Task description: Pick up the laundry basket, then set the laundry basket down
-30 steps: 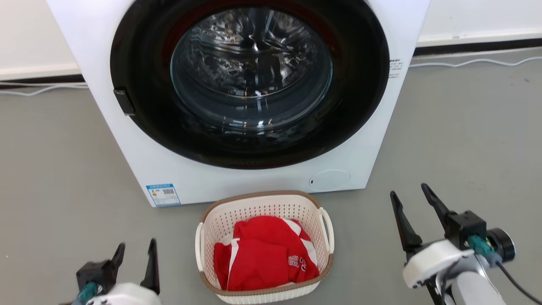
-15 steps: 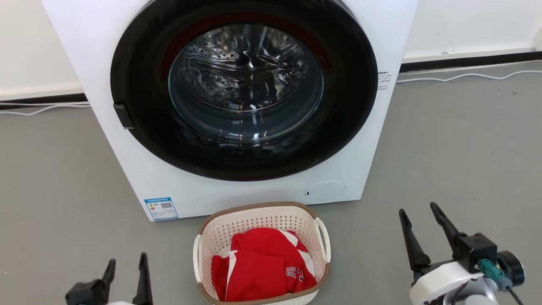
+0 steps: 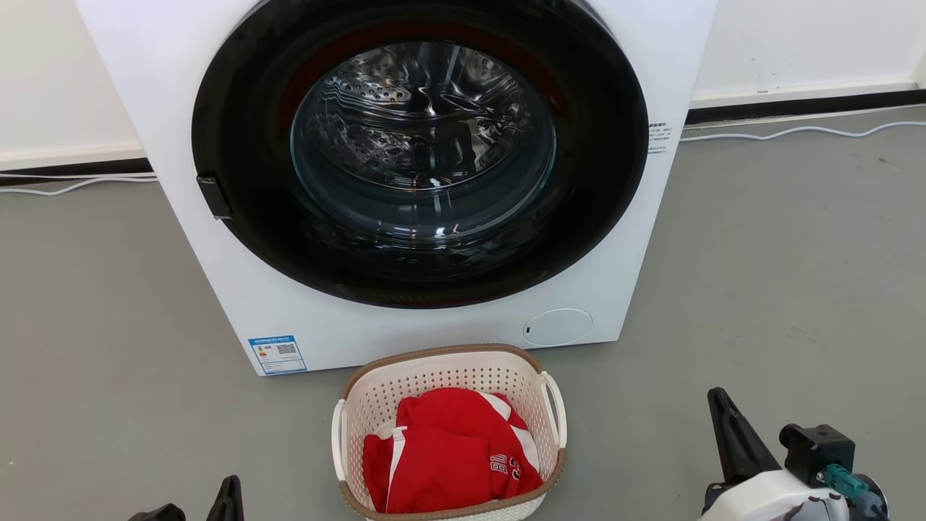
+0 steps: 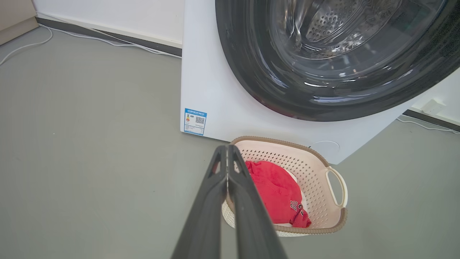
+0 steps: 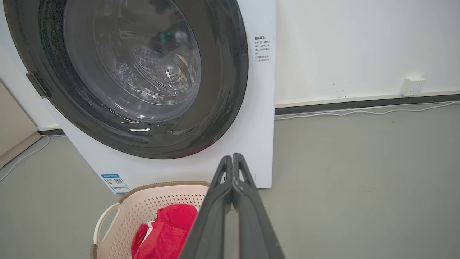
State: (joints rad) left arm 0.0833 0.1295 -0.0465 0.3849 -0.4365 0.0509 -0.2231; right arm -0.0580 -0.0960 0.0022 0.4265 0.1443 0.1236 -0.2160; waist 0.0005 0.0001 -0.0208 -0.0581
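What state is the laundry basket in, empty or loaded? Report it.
Loaded, partly: the laundry basket stands upright, a crumpled red garment lying inside it, below its rim.

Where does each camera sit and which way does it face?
Head view: up on the robot, facing down at washing machine and laundry basket; left gripper, right gripper at bottom corners.
Left wrist view: left of basket, along its shut fingers toward it.
Right wrist view: right of basket, along shut fingers toward machine.
All share the basket.
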